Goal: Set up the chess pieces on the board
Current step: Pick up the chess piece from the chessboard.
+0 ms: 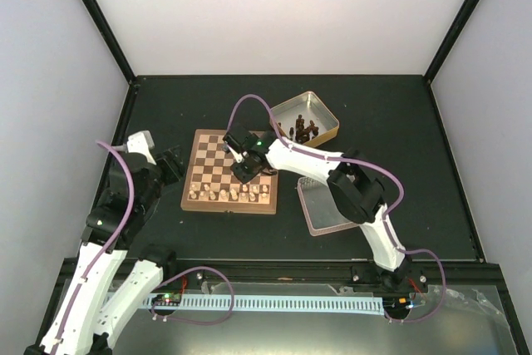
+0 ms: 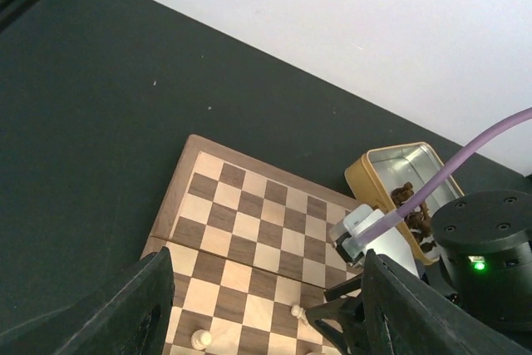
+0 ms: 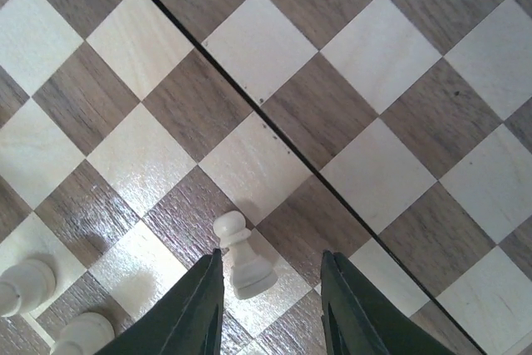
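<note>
Grasping: my R fingers (image 3: 199, 313) spread round pale pawn (image 3: 243, 257) standing on board (image 3: 374, 81), L fingers (image 2: 125, 313) spread, empty; nxt lift clear w/o tipping it

The top camera sits above and behind the arm bases and looks down on the whole table (image 1: 374, 114), with the board (image 1: 212, 151) small in the middle. The left wrist camera looks slanting across the board toward the back wall (image 2: 332, 31). The right wrist camera looks nearly straight down, very near, on a few squares. All three share the board.
</note>
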